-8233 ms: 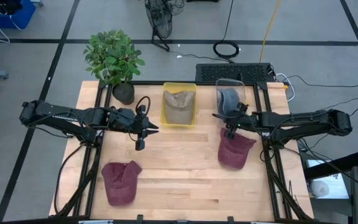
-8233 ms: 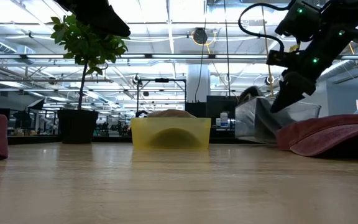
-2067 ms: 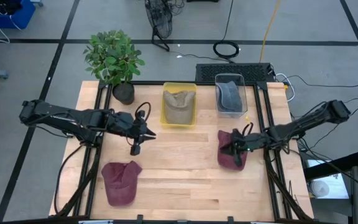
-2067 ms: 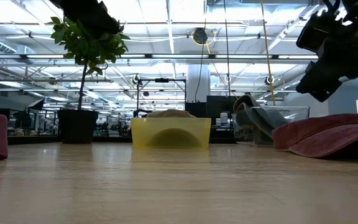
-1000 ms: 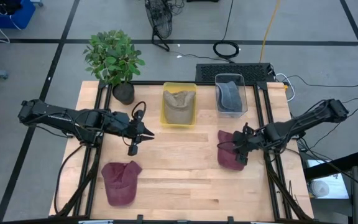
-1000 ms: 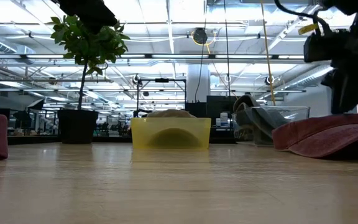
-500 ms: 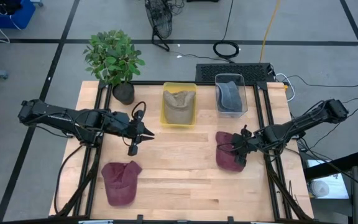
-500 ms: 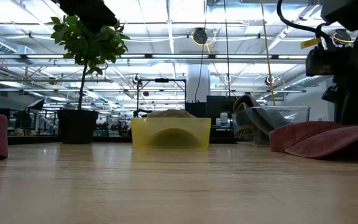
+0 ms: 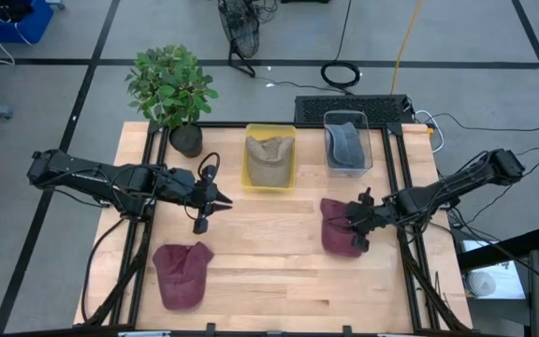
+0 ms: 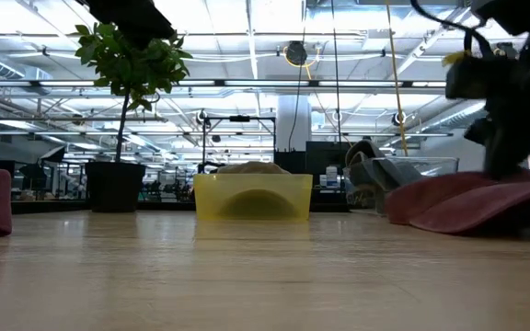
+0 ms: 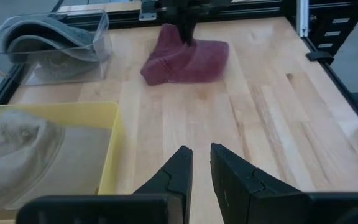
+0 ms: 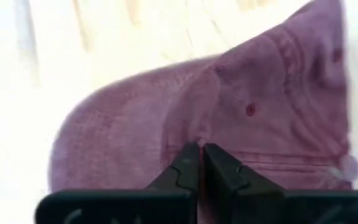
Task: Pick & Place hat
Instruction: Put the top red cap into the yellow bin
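high view: looks straight down, takes in the whole worktop point(image 9: 269, 271) and both arms
low view: sits at worktop height, faces level across into the room
left wrist view: looks across the worktop, sharing the yellow bin point(image 11: 48, 155) with high and low views
right wrist view: very close on the maroon hat point(image 12: 229, 106), also seen from above

Potted plant point(image 9: 173, 94) at the wooden table's point(image 9: 269, 271) corner

Bright, even ceiling light; my right wrist's view is washed out with glare on the bench point(image 12: 73, 56), edges motion-blurred.
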